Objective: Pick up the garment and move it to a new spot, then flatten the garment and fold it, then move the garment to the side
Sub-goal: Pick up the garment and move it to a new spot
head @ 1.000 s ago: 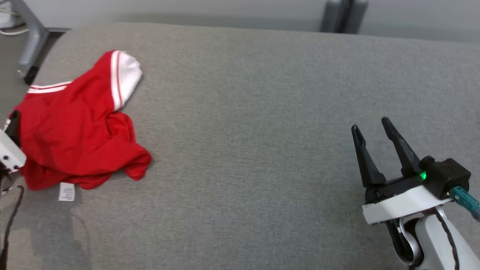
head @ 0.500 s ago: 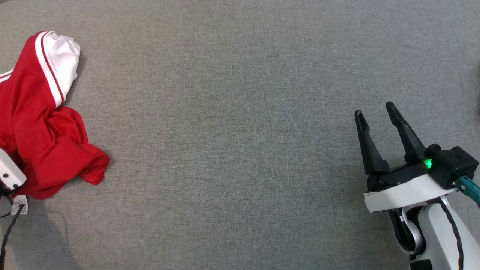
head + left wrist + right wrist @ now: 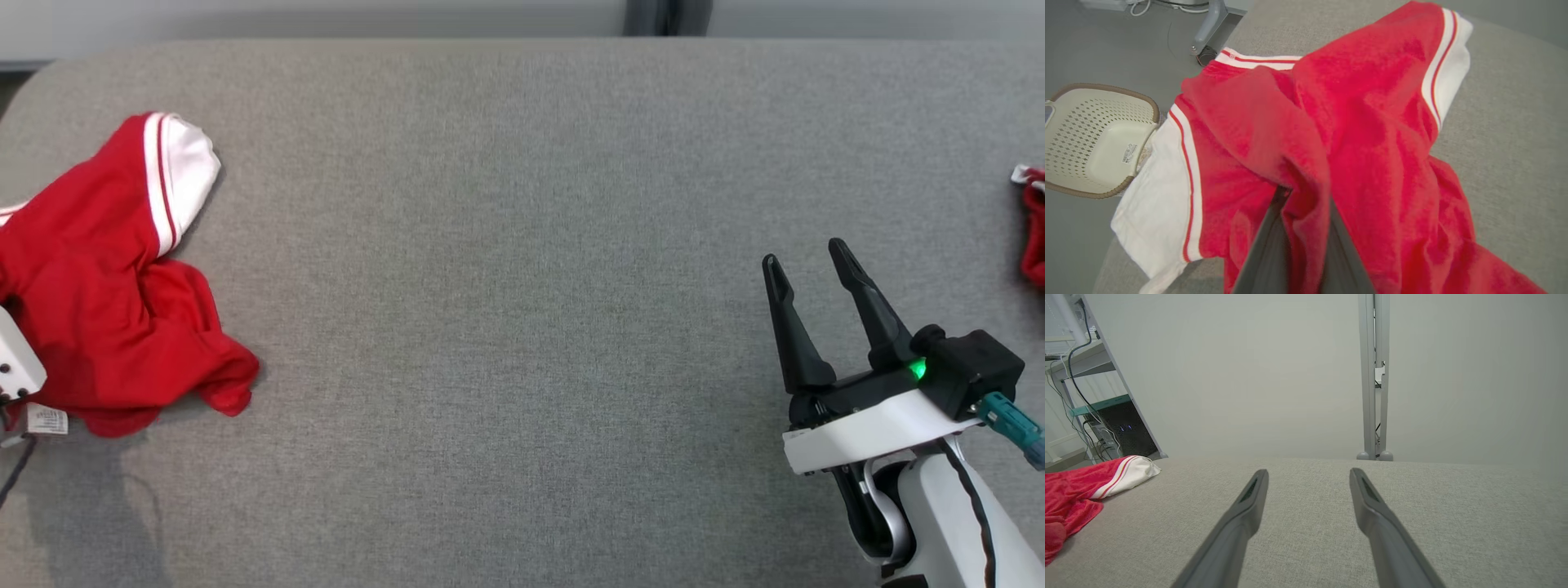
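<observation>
At the far left the garment, a red shirt with white, red-striped sleeves, lies crumpled on the grey worktop, its white label showing at the near hem. The left wrist view shows one sleeve reaching the worktop's rounded corner, above a pale basket on the floor. The left gripper is down in the heap, jaws pinching a raised fold of red cloth between them. The step in hand looks like the pick-up, so the lift should go straight up first, high enough that the trailing sleeves leave the surface before any sideways carry; a drag could rumple the shirt further or tip it over the corner. The bare middle of the worktop seems the natural new spot. To the right, the right gripper hovers over bare fabric, jaws spread wide and holding nothing, well placed to help flatten. At the right edge lies another scrap of red cloth.
</observation>
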